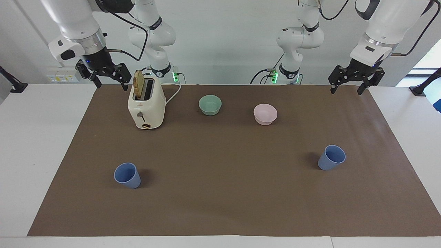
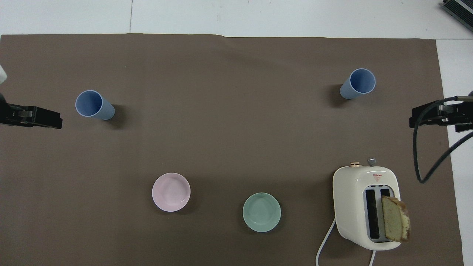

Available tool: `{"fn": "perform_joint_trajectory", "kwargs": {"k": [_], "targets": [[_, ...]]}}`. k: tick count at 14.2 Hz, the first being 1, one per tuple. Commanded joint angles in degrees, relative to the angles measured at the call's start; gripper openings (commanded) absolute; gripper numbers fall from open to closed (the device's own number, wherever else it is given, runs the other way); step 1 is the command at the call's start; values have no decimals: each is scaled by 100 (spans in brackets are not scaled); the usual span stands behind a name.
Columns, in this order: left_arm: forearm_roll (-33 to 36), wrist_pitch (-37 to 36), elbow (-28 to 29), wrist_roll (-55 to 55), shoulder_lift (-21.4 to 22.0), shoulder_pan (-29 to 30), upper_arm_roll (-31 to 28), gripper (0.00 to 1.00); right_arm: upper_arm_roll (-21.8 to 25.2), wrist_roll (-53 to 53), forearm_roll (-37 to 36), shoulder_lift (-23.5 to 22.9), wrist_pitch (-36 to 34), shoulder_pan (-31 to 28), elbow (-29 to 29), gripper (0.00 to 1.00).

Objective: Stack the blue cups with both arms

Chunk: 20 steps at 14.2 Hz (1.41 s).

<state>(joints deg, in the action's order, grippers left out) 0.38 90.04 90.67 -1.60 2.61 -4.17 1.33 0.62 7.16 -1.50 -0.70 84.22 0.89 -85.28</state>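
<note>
The 2 blue cups stand upright and well apart on the brown mat, one [image 1: 331, 157] toward the left arm's end, the other [image 1: 127, 175] toward the right arm's end, so each arm likely takes its own. The left gripper [image 1: 349, 89] and right gripper [image 1: 110, 82] hang raised with fingers apart, holding nothing, the right one beside the toaster [image 1: 146, 106].

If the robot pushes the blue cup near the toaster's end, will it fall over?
Probably, if pushed high. That blue cup stands upright on its narrow base with its wide mouth up, so it looks tippy. It looks like thin plastic, likely light, so a low push might just slide it along the brown mat.
</note>
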Motion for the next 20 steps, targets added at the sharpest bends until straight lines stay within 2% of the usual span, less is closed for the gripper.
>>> {"fn": "perform_joint_trajectory", "kwargs": {"k": [1,4,20], "targets": [[-91,-109,56,-121,125,57,-36,100,-18,-92,44,-9,59,-63,11,100],[-380,-92,47,-244,117,135,-63,100,-18,-101,44,-18,68,-63,11,100],[-363,-171,153,-209,196,136,-28,100,-18,-110,44,-18,68,-63,20,100]]}}
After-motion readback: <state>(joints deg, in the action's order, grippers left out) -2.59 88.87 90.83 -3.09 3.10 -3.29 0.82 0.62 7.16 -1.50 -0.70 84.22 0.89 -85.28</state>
